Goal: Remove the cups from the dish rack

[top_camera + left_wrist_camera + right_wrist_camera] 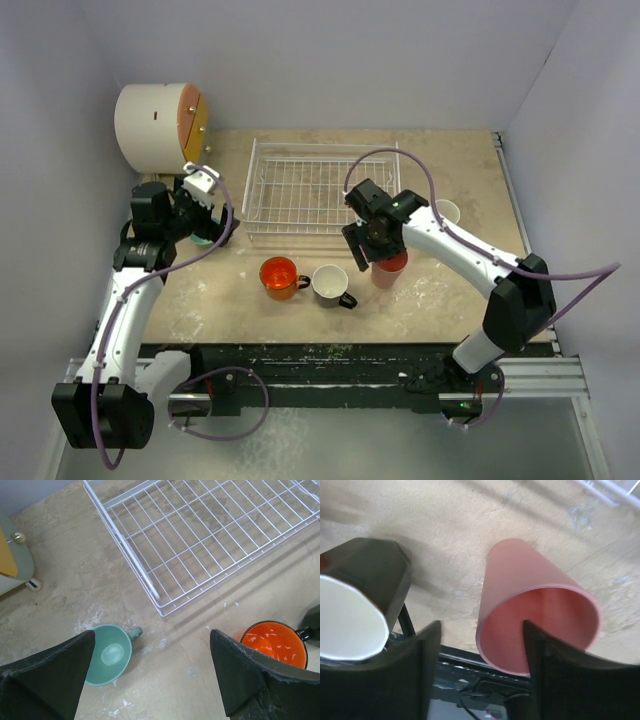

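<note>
**Rack bare, both grippers open over the cups**

The right gripper (481, 626) is open, its fingers standing either side of one wall of the pink tumbler (520, 585). A gap shows between the left finger and the wall. The right finger seems to sit at or inside the mouth, though the wrist view does not settle that. The tumbler stands on the table (440, 300), just on the near side of the dish rack's (320, 190) near right corner. The black mug (355, 615) is close on its left, and the orange mug (279, 276) is next along.

The left gripper (152, 635) is wide open and holds nothing. It hovers above the teal mug (111, 653), which sits off the rack's near left corner. The light blue mug (447, 212) is on the table to the right of the rack. No cup shows inside the rack, so the unloading looks all but done.

The risk lies in the pull-away. If the right arm lifts at a slant, a finger could catch the tumbler's rim and tip it into the black mug. The tumbler is tall and has no handle, so it would likely roll. A drop or sideways drift of the left arm could clip the teal mug.
</note>
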You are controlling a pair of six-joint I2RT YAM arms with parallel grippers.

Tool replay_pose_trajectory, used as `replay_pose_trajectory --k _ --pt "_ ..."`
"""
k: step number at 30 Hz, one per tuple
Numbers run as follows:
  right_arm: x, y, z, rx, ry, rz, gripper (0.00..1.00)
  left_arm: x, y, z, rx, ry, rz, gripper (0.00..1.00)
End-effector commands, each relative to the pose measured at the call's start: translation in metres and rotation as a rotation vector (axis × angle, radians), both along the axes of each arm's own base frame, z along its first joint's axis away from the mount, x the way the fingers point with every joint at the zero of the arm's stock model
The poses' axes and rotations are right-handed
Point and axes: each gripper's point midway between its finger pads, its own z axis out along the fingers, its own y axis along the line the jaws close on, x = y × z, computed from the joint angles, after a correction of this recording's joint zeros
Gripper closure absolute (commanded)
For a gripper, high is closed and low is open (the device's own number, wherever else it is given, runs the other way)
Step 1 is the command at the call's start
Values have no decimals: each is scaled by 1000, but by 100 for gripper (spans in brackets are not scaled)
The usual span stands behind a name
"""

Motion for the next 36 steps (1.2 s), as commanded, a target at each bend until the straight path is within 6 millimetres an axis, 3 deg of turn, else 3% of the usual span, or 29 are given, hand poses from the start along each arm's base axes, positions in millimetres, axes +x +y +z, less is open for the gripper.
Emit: replay_pose_trajectory --k 1,2,5,9,13,18,22,26,30,36 --pt "10 3 59 68 -128 -7 6 8 4 5 -38 -41 54 1" --pt "13 4 73 89 -163 -13 1 10 8 4 -59 -42 98 1" --pt "16 2 112 167 -264 -71 0 17 28 2 -139 -90 288 1" --pt "30 -18 158 228 -498 -195 0 11 27 -14 -152 -111 284 1" --pt "35 -45 175 239 -650 -337 0 5 29 -47 -148 -82 300 1" --pt "37 -91 171 139 -785 -570 0 -6 32 -80 -87 -75 288 1" --pt "35 -136 166 50 -991 -758 0 -10 37 -83 -72 -88 311 1" --pt "36 -146 152 127 -1141 -769 0 -19 43 -79 -79 -129 349 1" --pt "29 -162 133 106 -1232 -805 0 -37 41 -92 -63 -161 320 1" --pt "22 -177 101 61 -1289 -845 0 -33 44 -99 -61 -146 338 1"
